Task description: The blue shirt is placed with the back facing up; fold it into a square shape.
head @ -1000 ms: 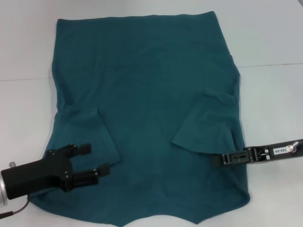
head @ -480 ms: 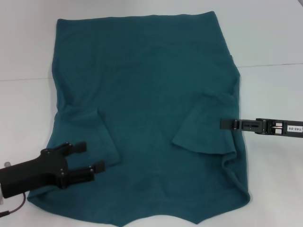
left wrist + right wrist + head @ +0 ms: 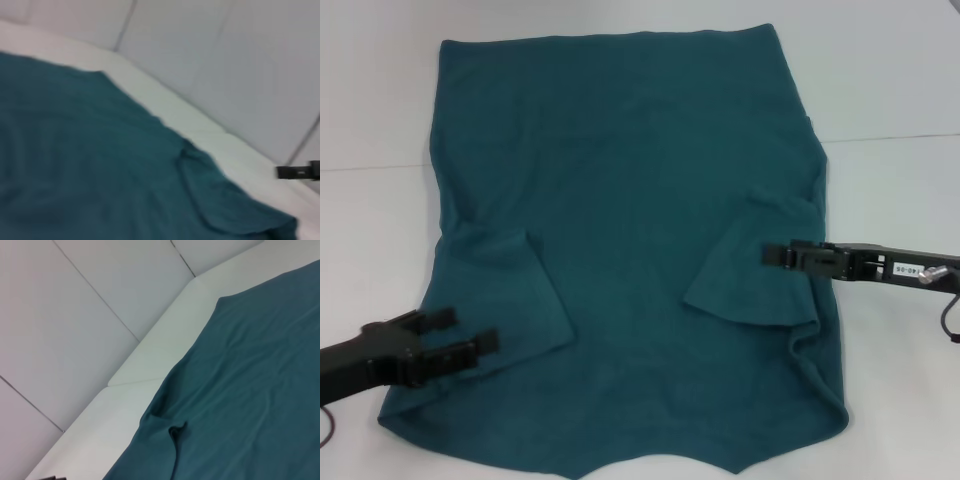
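Note:
The blue shirt lies flat on the white table, plain side up, with both short sleeves folded inward over the body. My left gripper hovers open at the shirt's near left edge, over the folded left sleeve, with nothing between its fingers. My right gripper comes in from the right, seen edge-on, with its tip over the folded right sleeve. The left wrist view shows the shirt and, far off, the right gripper. The right wrist view shows the shirt and the table's edge.
The white table extends around the shirt on both sides. A seam line crosses the table behind the shirt's middle. Pale wall panels rise behind the table.
The left gripper has pulled back toward the near left, still over the left sleeve. The right gripper has moved up from the shirt's lower right edge and in over the right sleeve.

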`<state>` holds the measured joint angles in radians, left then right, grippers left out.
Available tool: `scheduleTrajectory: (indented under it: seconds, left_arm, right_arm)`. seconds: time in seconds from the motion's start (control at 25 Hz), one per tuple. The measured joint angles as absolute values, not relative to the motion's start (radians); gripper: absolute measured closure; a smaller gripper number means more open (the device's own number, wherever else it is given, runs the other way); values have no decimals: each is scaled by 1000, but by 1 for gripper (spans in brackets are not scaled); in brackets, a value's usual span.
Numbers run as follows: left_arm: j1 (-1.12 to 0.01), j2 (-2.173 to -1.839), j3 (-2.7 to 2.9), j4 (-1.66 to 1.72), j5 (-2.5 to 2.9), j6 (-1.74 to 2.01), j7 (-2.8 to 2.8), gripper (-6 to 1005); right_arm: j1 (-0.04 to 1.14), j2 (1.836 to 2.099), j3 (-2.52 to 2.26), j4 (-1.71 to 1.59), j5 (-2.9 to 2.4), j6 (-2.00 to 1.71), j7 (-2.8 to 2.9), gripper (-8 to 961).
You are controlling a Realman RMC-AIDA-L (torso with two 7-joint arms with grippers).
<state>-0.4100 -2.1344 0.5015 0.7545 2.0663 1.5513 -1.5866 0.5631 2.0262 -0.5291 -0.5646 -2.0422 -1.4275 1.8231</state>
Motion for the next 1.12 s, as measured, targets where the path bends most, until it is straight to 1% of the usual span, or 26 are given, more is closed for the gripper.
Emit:
scheduleTrajectory:
  seconds: [0.08, 0.4, 0.72, 1.12]
  left_arm:
    - [-399, -2134, 501, 775, 2085, 1516, -1644, 49]
    - [-383, -2123, 433, 810, 2188, 1495, -1733, 48]
    - [-380, -2102, 339, 813, 2300, 1517, -1812, 48]
    - [-390, -2096, 335, 830, 2382, 1538, -1884, 49]
  right_arm:
    - [568, 2033, -535, -568, -2044, -1417, 1822, 19]
    - [596, 2043, -554, -571, -2040, -1392, 1832, 18]
    - [635, 2047, -555, -562, -2040, -1362, 1833, 29]
    - [651, 2045, -550, -567, -2040, -1353, 1841, 33]
